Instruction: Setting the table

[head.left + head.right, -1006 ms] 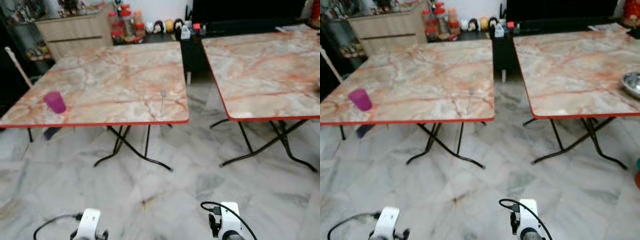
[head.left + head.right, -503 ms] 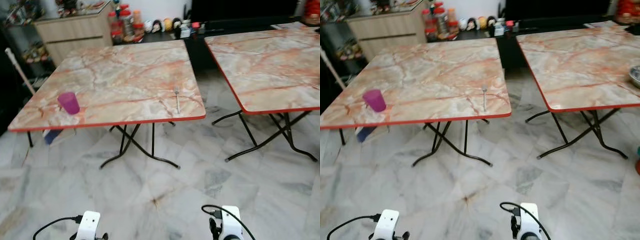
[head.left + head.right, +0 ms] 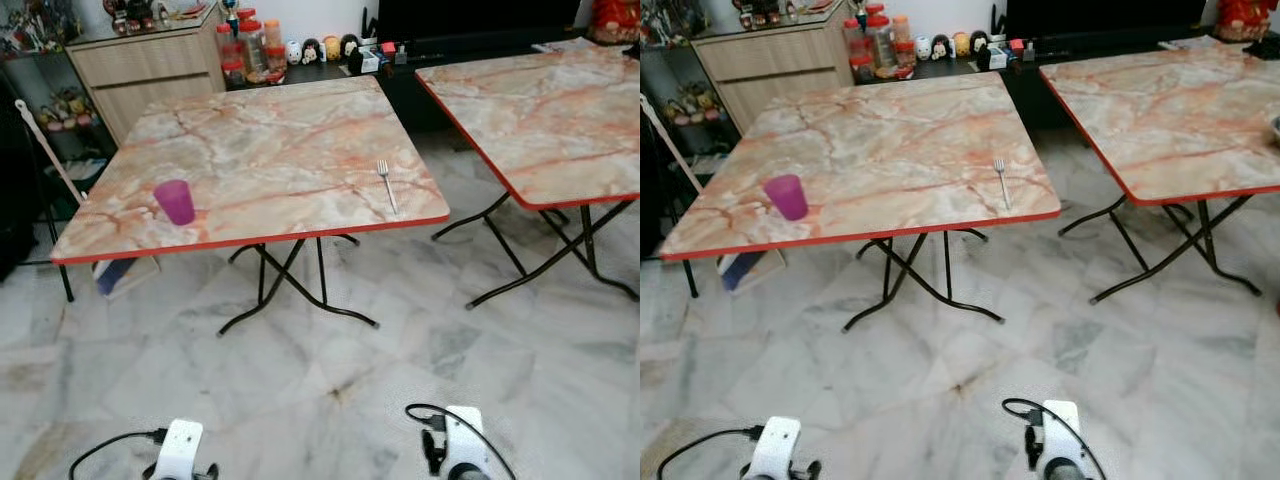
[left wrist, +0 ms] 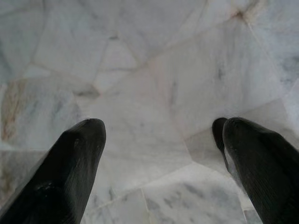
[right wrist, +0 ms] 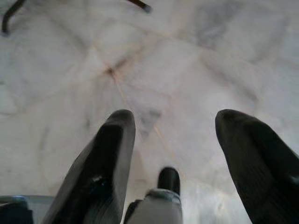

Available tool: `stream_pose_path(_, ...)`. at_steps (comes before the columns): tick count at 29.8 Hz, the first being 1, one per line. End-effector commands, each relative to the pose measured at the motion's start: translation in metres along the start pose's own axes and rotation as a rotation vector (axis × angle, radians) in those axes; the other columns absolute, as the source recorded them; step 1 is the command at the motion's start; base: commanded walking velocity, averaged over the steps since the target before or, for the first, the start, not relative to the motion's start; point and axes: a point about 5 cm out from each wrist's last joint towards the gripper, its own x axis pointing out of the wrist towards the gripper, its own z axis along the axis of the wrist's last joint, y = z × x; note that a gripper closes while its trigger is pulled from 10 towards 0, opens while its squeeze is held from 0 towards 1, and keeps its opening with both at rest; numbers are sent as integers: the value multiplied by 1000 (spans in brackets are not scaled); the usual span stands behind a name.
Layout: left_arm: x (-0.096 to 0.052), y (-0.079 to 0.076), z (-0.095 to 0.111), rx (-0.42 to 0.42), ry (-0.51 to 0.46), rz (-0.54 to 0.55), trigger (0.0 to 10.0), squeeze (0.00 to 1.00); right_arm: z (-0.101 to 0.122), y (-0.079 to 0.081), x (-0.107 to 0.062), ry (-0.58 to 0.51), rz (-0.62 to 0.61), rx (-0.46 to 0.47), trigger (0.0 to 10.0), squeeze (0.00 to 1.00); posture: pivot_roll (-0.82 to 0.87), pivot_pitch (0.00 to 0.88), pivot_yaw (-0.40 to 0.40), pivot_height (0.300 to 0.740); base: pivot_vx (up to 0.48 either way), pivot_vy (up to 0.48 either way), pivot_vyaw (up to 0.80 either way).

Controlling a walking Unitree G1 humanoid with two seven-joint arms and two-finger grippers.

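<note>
Left eye view: purple cup [image 3: 176, 201] at 10 o'clock on the table [image 3: 270, 150], fork [image 3: 387, 185] at 1 o'clock. Left gripper [image 4: 159, 135] and right gripper [image 5: 173, 130] hang wide apart over the floor [image 3: 330, 390]

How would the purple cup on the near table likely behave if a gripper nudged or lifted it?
The purple cup looks like small plastic, so probably light and not fragile. It stands upright alone on the smooth marble-pattern table, so a nudge would likely slide or tip it.

A cup [image 3: 176, 201] is sitting near the left front of the nearer worktop [image 3: 270, 140], a fork [image 3: 386, 185] is lying toward its right front, and a 2nd worktop [image 3: 540, 95] is standing to its right.
</note>
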Motion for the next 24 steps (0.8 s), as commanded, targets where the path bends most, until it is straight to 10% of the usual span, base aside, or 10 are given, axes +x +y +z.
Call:
stream_pose_path(1,-1,0,-5,-7,15,0,10000,0,8,5,2,-38,11,1,10000,0,-28,0,95,736,0,0,0)
stream_pose_path(24,0,-3,-4,-27,16,14,10000,0,128,55,5,-537,170,-104,10000,0,-24,0,88,736,255,0,0)
